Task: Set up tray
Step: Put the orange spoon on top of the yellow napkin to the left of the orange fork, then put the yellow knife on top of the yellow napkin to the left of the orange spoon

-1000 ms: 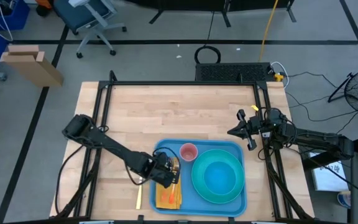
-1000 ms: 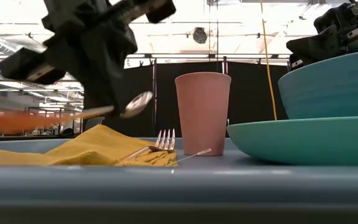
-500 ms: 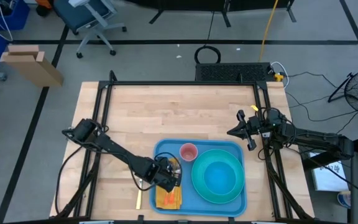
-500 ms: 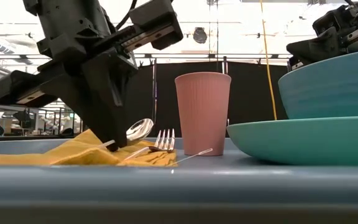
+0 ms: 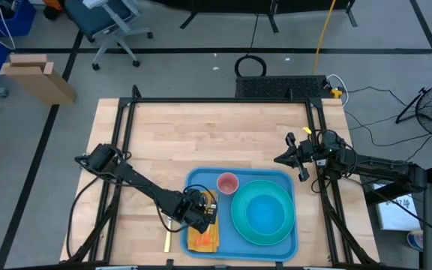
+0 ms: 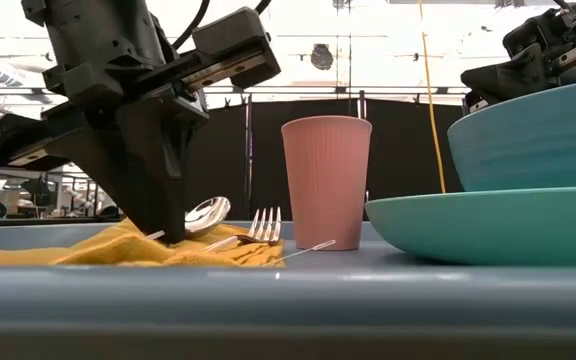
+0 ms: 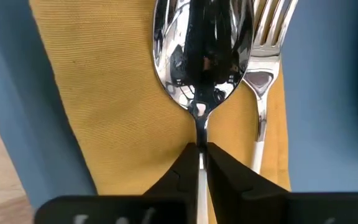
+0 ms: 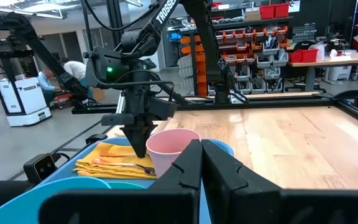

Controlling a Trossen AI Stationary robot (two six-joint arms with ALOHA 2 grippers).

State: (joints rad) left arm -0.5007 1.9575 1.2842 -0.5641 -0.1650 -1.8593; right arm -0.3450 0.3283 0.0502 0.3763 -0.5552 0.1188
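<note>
The blue tray point(image 5: 201, 180) lies at the table's near edge. It carries a turquoise plate point(image 5: 240, 225) with a bowl point(image 5: 262, 212) on it, a pink cup point(image 5: 227, 182) and a yellow napkin point(image 5: 205, 238). A fork point(image 7: 263, 81) lies on the napkin point(image 7: 104, 106). My left gripper point(image 7: 201, 148) stands over the napkin, just starting to open on a silver spoon point(image 7: 201, 50) whose bowl is beside the fork's tines. In the low view the spoon's bowl point(image 6: 208, 213) hovers just over the napkin point(image 6: 118, 245). My right gripper point(image 5: 291, 157) waits shut, off the tray's far right corner. My left gripper has the spoon's handle point(image 7: 201, 134) between its two fingers, close behind the bowl. The fingers point(image 6: 168, 215) come from above, pointing down, across the handle. The spoon lies nearly level with its bowl tipped slightly up. Whether it touches the napkin, I cannot tell.
A thin pale stick point(image 5: 167, 238) lies on the wooden table just left of the tray. The cup point(image 6: 326, 180) stands right of the fork point(image 6: 263, 225), with plate and bowl point(image 6: 533, 135) to the right of it. The table's far half point(image 5: 216, 135) shows bare wood.
My left gripper has come down over the napkin and shifted slightly toward the table's near edge. The spoon, carried high a second ago, has been lowered to just above the napkin beside the fork. The gripper has just begun to open.
</note>
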